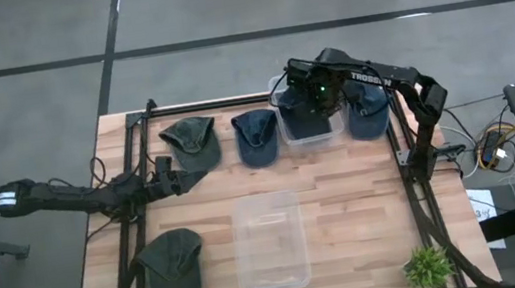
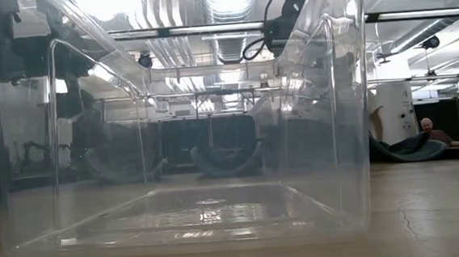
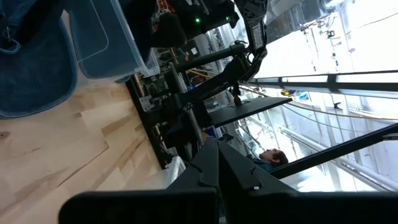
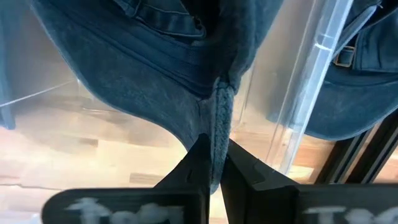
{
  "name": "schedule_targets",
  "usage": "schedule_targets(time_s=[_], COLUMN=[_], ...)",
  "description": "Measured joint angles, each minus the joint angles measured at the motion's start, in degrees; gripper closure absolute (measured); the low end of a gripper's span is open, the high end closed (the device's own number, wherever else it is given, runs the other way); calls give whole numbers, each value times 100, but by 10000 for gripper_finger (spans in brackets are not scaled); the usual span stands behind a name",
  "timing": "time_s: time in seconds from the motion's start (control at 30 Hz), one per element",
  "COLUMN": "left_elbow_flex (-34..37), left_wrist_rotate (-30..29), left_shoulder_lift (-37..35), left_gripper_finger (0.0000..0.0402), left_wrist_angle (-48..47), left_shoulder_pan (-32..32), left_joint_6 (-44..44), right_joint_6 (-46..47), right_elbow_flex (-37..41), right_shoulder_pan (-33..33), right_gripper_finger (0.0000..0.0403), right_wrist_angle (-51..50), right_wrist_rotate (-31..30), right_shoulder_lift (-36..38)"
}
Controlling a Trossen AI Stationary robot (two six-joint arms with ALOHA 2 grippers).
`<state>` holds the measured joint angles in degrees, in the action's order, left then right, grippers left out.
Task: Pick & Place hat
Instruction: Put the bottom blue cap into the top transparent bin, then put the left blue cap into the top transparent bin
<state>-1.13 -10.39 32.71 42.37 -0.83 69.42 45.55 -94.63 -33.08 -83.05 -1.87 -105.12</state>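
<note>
Denim-blue fabric of the held hat (image 4: pixel 186 81) is pinched at its brim edge between the fingers of the right gripper (image 4: pixel 212 163), which are closed on it; we see this grasp only in the right wrist view. In the high view the right gripper (image 1: pixel 316 90) sits over the small clear bin (image 1: pixel 288 132) at the far edge of the worktop (image 1: pixel 366 199), with the hat (image 1: pixel 310 118) inside that bin.

We count five hats on the worktop: the held one, a green hat (image 1: pixel 190 139), a blue hat (image 1: pixel 256 135) and a further blue hat (image 1: pixel 367 110) in the far row, and a green hat (image 1: pixel 174 266) near the front left.

We count two clear bins; the large clear bin (image 1: pixel 270 242) stands front centre and fills the low view (image 2: pixel 180 124).

At the left side, the left gripper (image 1: pixel 174 180) waits near the far green hat; the left wrist view shows its fingers (image 3: pixel 214 171) together, holding nothing.

A small plant (image 1: pixel 428 266) stands at the front right corner.
</note>
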Motion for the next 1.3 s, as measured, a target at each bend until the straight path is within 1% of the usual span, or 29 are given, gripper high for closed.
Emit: schedule_targets(time_s=[0.07, 0.13, 0.23, 0.47, 0.63, 0.83, 0.97, 1.07, 1.17, 1.23, 1.3], left_elbow_flex=[0, 0, 0, 2, 4, 7, 9, 9, 4, -2, -2], left_wrist_rotate=[0, 0, 0, 0, 0, 0, 0, 0, 0, -3, -49], left_shoulder_lift=[0, 0, 0, 0, 0, 0, 2, 2, 2, 2, 2], left_gripper_finger=[401, 401, 401, 401, 401, 401, 401, 401, 401, 401, 401], left_wrist_angle=[0, 2, 1, 0, 1, -30, -39, -42, -42, -42, -44], left_shoulder_pan=[1, 1, 1, 1, 1, -1, 0, -1, 1, 1, -1], left_joint_6=[-1, -1, -1, 1, 0, 1, 39, 62, 76, 100, 104], right_joint_6=[-39, -77, -94, -95, -118, 33, 248, 284, 536, 683, 996], right_elbow_flex=[17, 42, 57, -30, -314, -531, -429, -297, -178, -141, -111], right_shoulder_pan=[2, 9, 9, 26, 115, 341, 735, 1203, 1786, 2216, 2607], right_gripper_finger=[381, 363, 321, 210, 167, 149, 148, 152, 158, 161, 164], right_wrist_angle=[23, 62, 105, 99, 84, 110, 101, 197, 292, 310, 308], right_wrist_rotate=[-16, -93, -108, -87, -74, -111, -109, -123, -249, -433, -753], right_shoulder_lift=[0, 0, 0, 81, 295, 774, 1137, 1399, 1598, 1667, 1721])
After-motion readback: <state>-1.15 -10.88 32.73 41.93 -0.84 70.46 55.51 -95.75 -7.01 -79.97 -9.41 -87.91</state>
